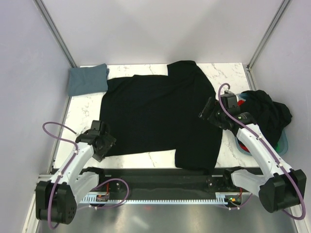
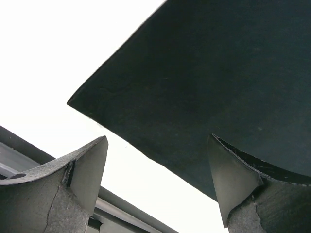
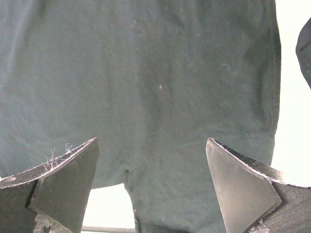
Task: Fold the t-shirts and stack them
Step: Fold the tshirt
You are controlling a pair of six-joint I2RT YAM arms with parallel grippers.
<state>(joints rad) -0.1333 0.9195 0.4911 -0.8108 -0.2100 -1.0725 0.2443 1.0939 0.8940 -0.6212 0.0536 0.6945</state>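
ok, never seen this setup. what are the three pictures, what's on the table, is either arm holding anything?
It is two robot arms bolted at the near edge of a marble-topped table. The top picture comes from a fixed camera above and behind them. The other two come from cameras on the wrists, each looking out between its own two fingers.

A large black t-shirt lies spread flat. A folded blue-grey t-shirt sits at the far left corner. On the right, a light blue tub holds a heap of black and red clothes.

The left hand is open at the shirt's near left corner. The right hand is open over its right edge. Neither holds anything.
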